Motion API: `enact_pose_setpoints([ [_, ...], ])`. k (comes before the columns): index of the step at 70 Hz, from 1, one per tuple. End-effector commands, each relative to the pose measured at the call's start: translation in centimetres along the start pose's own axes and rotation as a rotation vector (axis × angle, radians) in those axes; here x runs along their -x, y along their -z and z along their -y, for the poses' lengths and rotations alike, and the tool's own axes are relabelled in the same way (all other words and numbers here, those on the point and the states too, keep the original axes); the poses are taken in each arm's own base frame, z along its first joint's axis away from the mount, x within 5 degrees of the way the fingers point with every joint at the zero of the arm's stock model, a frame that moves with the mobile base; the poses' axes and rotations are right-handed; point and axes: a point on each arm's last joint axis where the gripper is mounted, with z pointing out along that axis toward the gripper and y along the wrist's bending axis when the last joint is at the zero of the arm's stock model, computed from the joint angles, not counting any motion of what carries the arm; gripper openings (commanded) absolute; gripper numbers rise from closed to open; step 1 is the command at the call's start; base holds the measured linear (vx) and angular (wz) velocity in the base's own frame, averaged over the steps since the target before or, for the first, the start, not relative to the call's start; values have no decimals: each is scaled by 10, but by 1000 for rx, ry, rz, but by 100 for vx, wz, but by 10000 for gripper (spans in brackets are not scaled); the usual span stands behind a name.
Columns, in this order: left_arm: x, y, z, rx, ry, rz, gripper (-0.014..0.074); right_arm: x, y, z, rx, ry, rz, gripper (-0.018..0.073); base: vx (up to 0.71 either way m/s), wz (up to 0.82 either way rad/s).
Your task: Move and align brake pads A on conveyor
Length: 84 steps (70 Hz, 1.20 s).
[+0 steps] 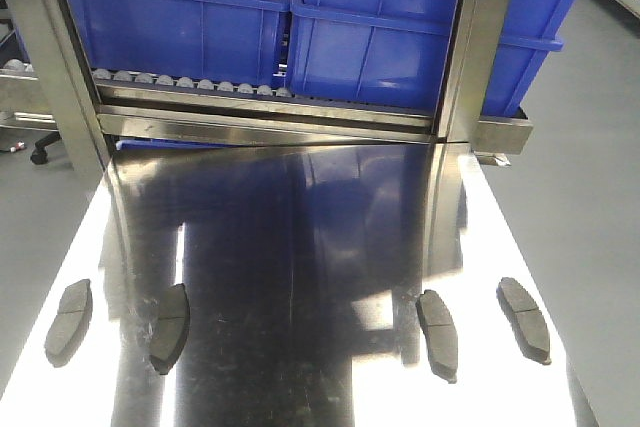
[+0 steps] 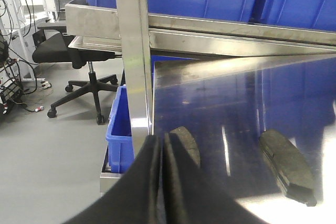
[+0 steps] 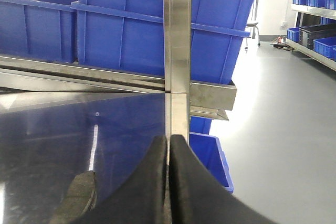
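Brake pads A (image 1: 170,327) lie flat on the worktop (image 1: 300,237); left gripper (image 2: 160,139) and right gripper (image 3: 168,139) are closed, empty; best open before pinching thin edges.

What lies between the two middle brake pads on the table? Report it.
Nothing. In the front view the steel table is bare between the left middle pad and the right middle pad.

Brake pads (image 1: 165,327) dull grey, dark-edged. Table (image 1: 300,247) mirror-silver, reflecting blue bins (image 1: 370,47). My left gripper (image 2: 161,142), right gripper (image 3: 168,141): black.
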Motion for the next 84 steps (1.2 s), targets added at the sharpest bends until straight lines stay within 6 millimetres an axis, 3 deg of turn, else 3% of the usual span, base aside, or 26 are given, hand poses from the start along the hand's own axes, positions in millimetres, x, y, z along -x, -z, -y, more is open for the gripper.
enact_pose_setpoints([
  [1, -2, -1, 1, -12, 8, 59, -7, 5, 1, 0, -3, 13, 77, -3, 0, 0],
  [31, -2, -1, 1, -12, 8, 59, -7, 5, 1, 0, -3, 13, 76, -3, 0, 0],
  [41, -2, -1, 0, 2, -142, 60, -8, 5, 1, 0, -3, 13, 76, -3, 0, 0],
  [84, 1, -1, 0, -3, -93, 91, -6, 5, 1, 0, -3, 13, 76, -3, 0, 0],
])
